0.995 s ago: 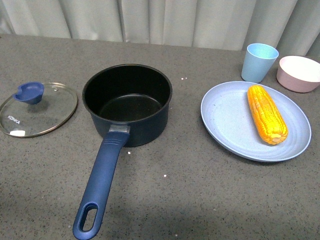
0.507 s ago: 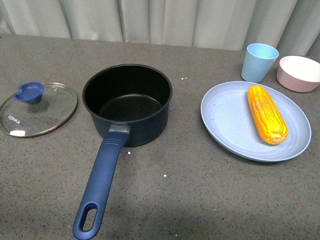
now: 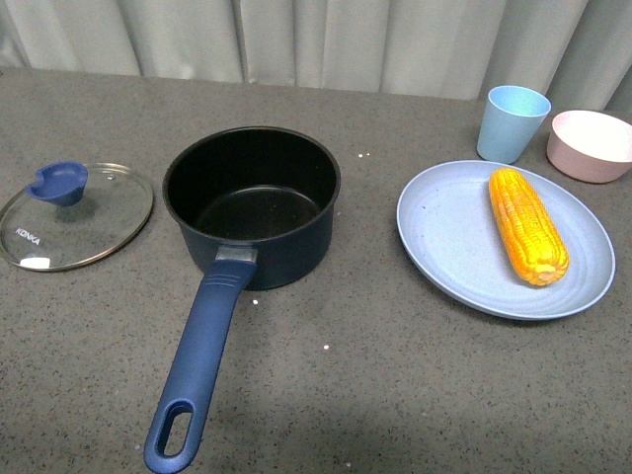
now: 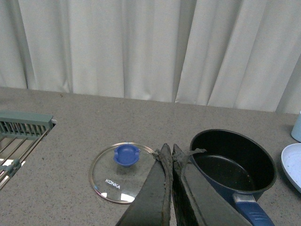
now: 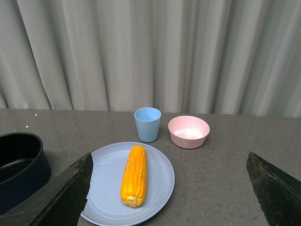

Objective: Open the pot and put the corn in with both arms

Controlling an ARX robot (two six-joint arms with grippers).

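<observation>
At the left the glass lid (image 3: pixel 77 217) lies flat on the grey table (image 3: pixel 395 375), near the pot (image 3: pixel 252 202), which stands open and empty, its handle pointing near. The left gripper (image 4: pixel 169 149), seen between them from its wrist, has its jaws pressed together on nothing. Right of the pot the corn (image 3: pixel 528 225) lies on a blue plate (image 3: pixel 444 237), a blue cup (image 3: pixel 513 122) and pink bowl (image 3: pixel 591 145) just beyond. The right gripper (image 5: pixel 169 157) is spread wide, empty.

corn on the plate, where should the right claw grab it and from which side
Probably the thick middle of the corn, from straight above, closing across its width. It lies flat on the blue plate, lengthwise away from the robot, and tapers at both ends, so the middle gives the surest hold.
</observation>
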